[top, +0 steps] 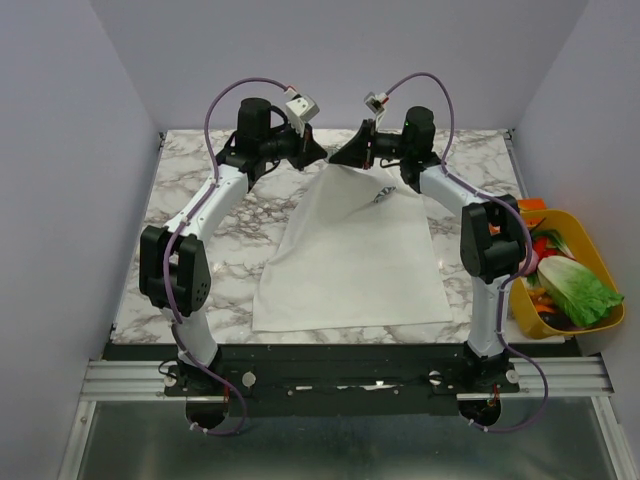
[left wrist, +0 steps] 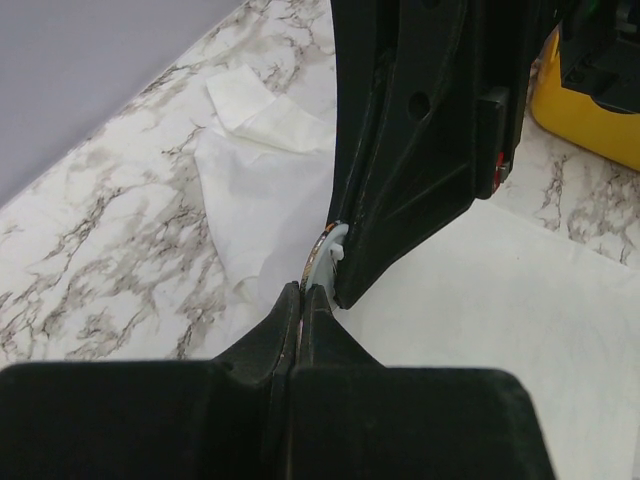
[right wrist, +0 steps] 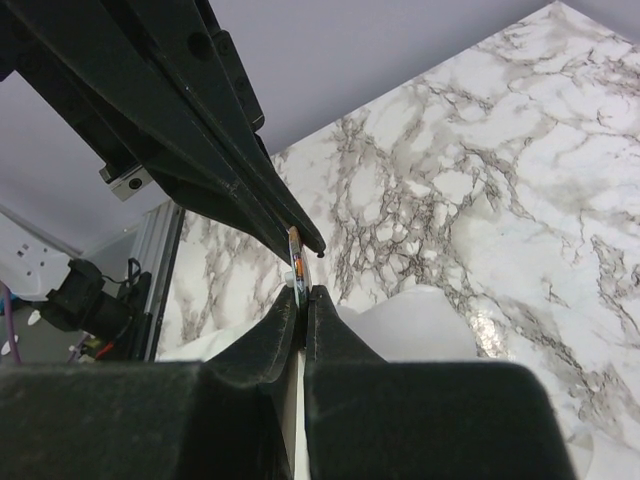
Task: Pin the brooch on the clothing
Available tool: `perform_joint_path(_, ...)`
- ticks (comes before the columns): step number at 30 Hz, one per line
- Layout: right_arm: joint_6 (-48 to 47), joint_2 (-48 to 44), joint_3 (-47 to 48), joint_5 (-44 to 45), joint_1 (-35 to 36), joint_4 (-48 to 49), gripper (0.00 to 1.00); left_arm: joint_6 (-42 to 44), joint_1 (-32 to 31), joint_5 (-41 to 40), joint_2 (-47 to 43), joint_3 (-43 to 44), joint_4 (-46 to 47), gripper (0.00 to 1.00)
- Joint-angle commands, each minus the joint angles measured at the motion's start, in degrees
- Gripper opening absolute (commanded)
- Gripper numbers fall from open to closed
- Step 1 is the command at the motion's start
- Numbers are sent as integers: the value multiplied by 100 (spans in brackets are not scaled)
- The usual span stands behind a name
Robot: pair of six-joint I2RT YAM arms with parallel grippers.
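The white T-shirt [top: 345,260] lies on the marble table, its far end lifted towards the grippers. Its flower print [top: 383,196] shows near the top right. Both grippers meet tip to tip above the shirt's far end. In the left wrist view my left gripper [left wrist: 303,291] is shut on the edge of the brooch [left wrist: 325,250], a thin disc seen edge-on. The right gripper's dark fingers [left wrist: 400,180] come down onto the same disc. In the right wrist view my right gripper [right wrist: 301,292] is shut on the brooch [right wrist: 297,262], with white cloth [right wrist: 400,330] behind it.
A yellow bin [top: 600,262] with a cabbage and other vegetables stands off the table's right edge, and it also shows in the left wrist view [left wrist: 590,115]. Grey walls close in the back and sides. The table's far edge runs just behind the grippers.
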Motion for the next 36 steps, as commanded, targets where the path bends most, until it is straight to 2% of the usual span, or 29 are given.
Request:
perform_joint_path(1,280,-142,-15,6,149,685,6,-142,18,-240,-83,-130,111,0)
perform_joint_path(8,297,-133,-42,-38,158,746,14,-204,62,-162,-13,-96,129,0)
perform_joint_path(16,332,-98,-33,-47,149,781,16,-204,70,-170,-21,-95,120,0)
perform_joint_path(20,368,-80,-24,-65,158,808,20,-195,79,-170,-12,-104,94,0)
perform_joint_path(36,491,-80,-112,471,132,755,11,-564,202,-364,-557,-992,990,0)
